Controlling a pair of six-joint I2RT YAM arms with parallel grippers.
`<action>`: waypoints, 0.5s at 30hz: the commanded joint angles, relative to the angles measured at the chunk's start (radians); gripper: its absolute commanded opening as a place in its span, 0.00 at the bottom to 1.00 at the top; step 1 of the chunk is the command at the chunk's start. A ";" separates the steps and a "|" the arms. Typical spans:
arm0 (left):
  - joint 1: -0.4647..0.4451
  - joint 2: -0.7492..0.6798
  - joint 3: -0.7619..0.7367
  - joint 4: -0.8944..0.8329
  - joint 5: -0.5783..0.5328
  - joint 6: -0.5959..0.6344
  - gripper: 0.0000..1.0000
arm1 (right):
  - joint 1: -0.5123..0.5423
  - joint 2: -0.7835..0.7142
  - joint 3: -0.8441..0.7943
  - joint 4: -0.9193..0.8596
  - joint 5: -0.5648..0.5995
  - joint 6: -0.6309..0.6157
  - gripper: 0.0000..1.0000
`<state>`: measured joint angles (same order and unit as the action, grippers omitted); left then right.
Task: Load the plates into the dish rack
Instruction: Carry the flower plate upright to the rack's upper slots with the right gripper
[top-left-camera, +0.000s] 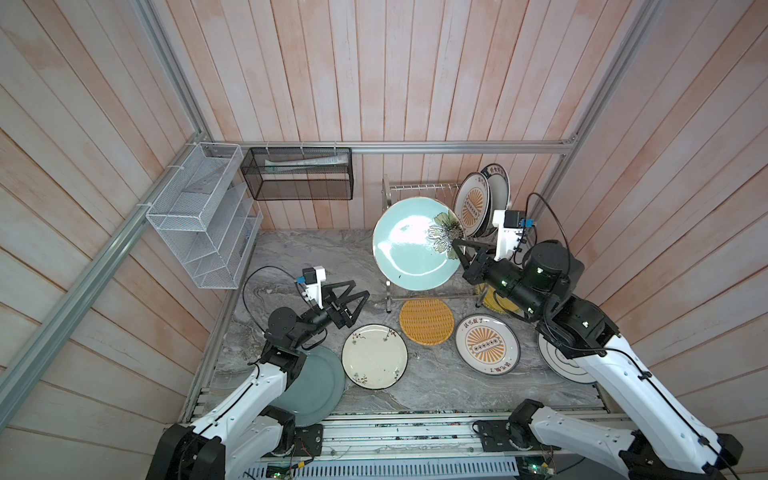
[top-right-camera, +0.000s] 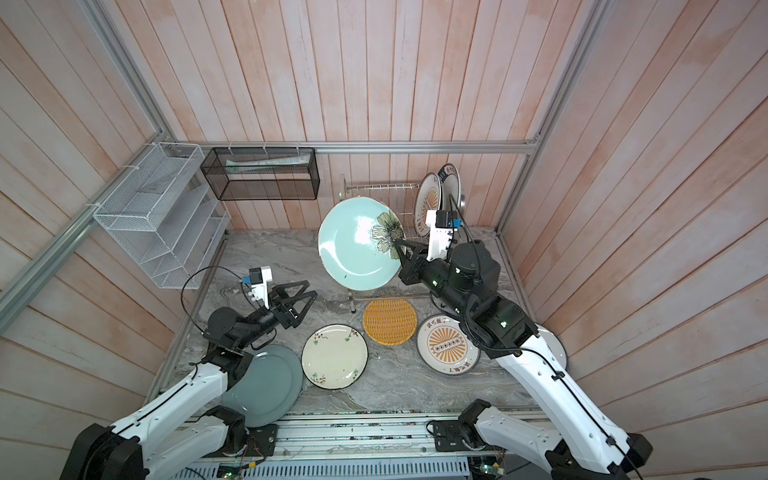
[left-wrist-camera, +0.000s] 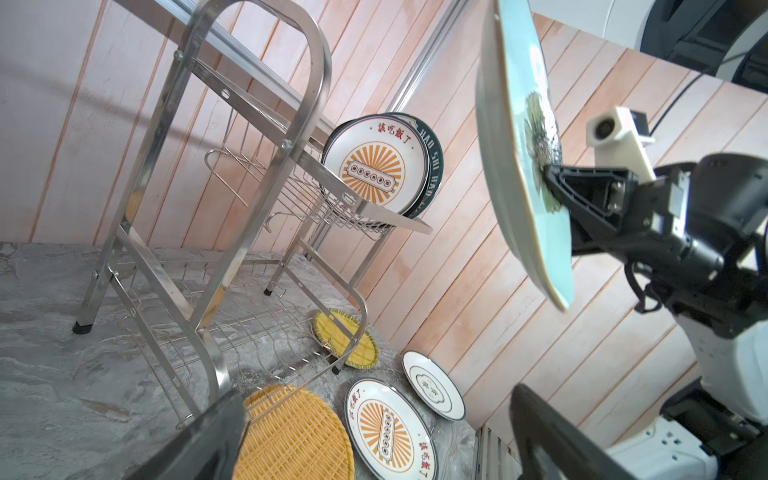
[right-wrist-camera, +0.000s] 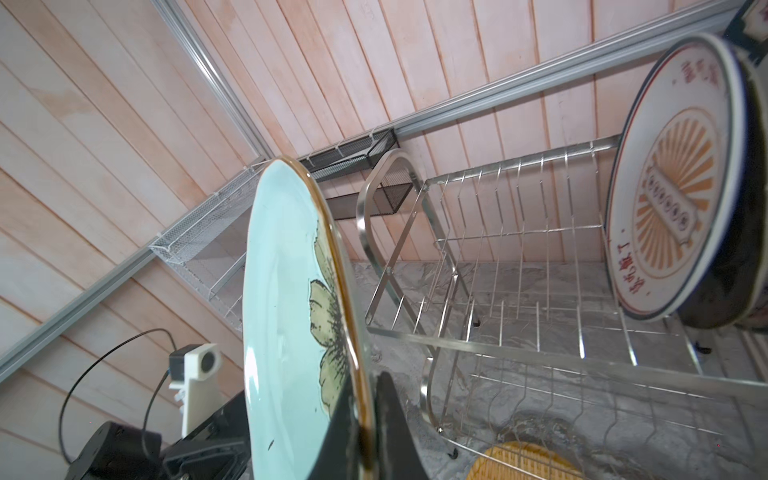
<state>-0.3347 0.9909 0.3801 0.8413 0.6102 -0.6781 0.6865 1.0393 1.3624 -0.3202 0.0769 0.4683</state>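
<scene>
Near dish rack (top-left-camera: 422, 188) upper tier, your right jaws clamp teal floral plate (top-left-camera: 409, 245) by rim, on edge, not yet slotted. Left jaws gape, empty. Next, likely: line plate up with free prongs beside sunburst plate (top-left-camera: 473, 205), lower gently.

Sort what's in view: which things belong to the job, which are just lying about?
Job: teal plate, in right tool; left tool; dish rack; racked plates; cream plate; woven plate; sunburst plate; grey plate; ringed plate.
Lying about: white organizer; black basket.
</scene>
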 joint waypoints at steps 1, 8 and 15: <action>0.002 -0.002 -0.046 0.078 0.018 0.067 1.00 | 0.002 0.023 0.138 0.084 0.159 -0.065 0.00; 0.000 0.021 -0.109 0.164 0.048 0.086 1.00 | -0.015 0.178 0.368 -0.001 0.389 -0.192 0.00; -0.001 -0.003 -0.146 0.163 0.052 0.108 1.00 | -0.067 0.330 0.548 -0.059 0.560 -0.308 0.00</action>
<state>-0.3347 1.0042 0.2497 0.9676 0.6476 -0.6037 0.6399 1.3491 1.8267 -0.4408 0.5175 0.2176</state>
